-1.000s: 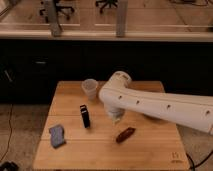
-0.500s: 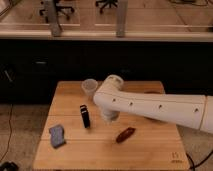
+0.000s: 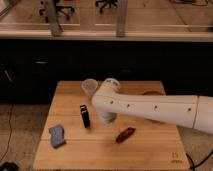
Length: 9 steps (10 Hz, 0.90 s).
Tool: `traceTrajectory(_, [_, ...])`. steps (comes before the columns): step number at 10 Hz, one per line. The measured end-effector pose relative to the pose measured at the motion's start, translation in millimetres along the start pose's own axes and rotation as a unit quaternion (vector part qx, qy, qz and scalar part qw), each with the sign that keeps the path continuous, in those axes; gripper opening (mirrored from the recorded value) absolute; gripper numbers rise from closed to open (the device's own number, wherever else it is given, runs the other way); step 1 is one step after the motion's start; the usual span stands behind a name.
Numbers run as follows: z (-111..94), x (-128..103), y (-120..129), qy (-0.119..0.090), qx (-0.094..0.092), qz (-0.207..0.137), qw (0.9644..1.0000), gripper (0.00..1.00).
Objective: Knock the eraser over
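black eraser (image 3: pixel 85 116) stands upright on the wooden worktop (image 3: pixel 150 150), just beside the gripper (image 3: pixel 108 119), fingers pressed together, on its blue pad (image 3: pixel 57 135) side

We see a wooden table (image 3: pixel 100 152) standing before a dark low wall (image 3: pixel 45 65), and near its far edge, left of the middle, a clear cup (image 3: pixel 89 87) stands upright. Toward the near left corner lies a blue-grey pad (image 3: pixel 57 135), well apart from the cup. A little right of the middle, nearer the front edge, we find a small reddish-brown oblong thing (image 3: pixel 125 134) lying aslant, and a small dark mark (image 3: pixel 174 157) sits at the near right corner. Beyond the wall we make out pale posts (image 3: pixel 52 17) and the wheeled feet of office chairs (image 3: pixel 107 5).
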Motion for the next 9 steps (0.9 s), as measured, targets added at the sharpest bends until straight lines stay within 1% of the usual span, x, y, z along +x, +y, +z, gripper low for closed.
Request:
traceTrajectory(1, [5.0,-6.9,-2.8,-0.002,0.0,-0.006,1.0,0.0])
traceTrajectory(3, [13.3,-5.7,0.3,-0.001,-0.003,-0.009,1.0,0.0])
traceTrajectory(6, [22.2,-11.0,-4.5,-0.005,-0.001,-0.013,0.9999,0.0])
traceTrajectory(9, [33.4,-14.3,-7.5,-0.004,0.0,-0.023,0.9997,0.0])
